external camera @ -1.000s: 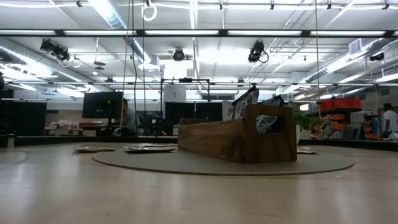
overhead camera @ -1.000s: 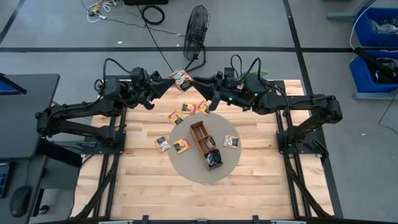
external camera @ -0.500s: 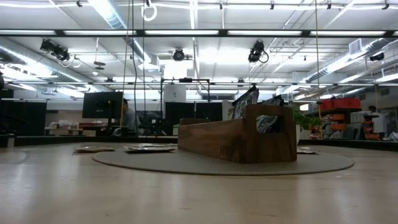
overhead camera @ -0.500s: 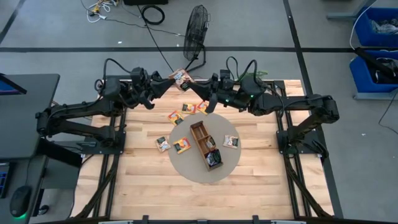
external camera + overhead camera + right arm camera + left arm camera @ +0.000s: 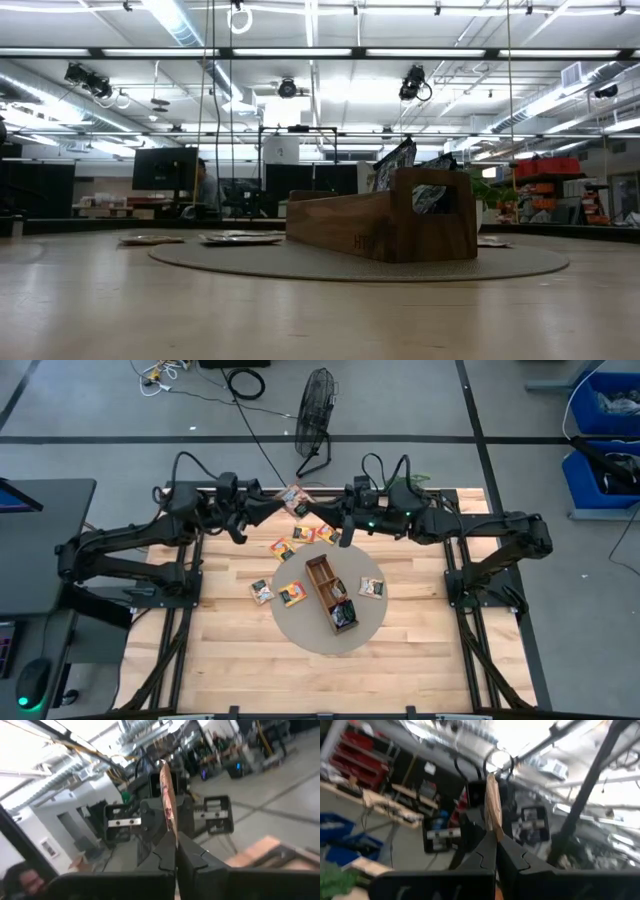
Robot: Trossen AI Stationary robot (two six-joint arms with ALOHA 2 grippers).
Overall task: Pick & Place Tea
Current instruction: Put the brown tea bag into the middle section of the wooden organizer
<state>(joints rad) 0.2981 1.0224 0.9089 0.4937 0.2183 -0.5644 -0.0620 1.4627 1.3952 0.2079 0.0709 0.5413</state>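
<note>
Wooden tray [image 5: 329, 592] on the round mat [image 5: 362, 618], with a couple of sachets already slotted at its near end, so partly done at best. Plenty left: three sachets [image 5: 303, 538] loose on the worktop [image 5: 230, 650] past the mat's far edge, two more [image 5: 277, 593] left of the tray, one [image 5: 371, 587] on the mat right of it.

One sachet [image 5: 293, 498] up in the air near the far edge of the worktop, pinched from both sides: left end effector [image 5: 277, 502] clamped on one edge, right end effector [image 5: 313, 506] shut on the other. Same card edge-on between the closed fingers [image 5: 485, 860] in the left wrist view and between the fingers [image 5: 167, 856] in the right wrist view. Looks like a mid-air handover, one side needing to let go.

Room-wise: arms crowded nose to nose at the far edge, fan [image 5: 316, 400] on the floor just beyond. Near half of the worktop wide open, clear drop path down to the tray.
</note>
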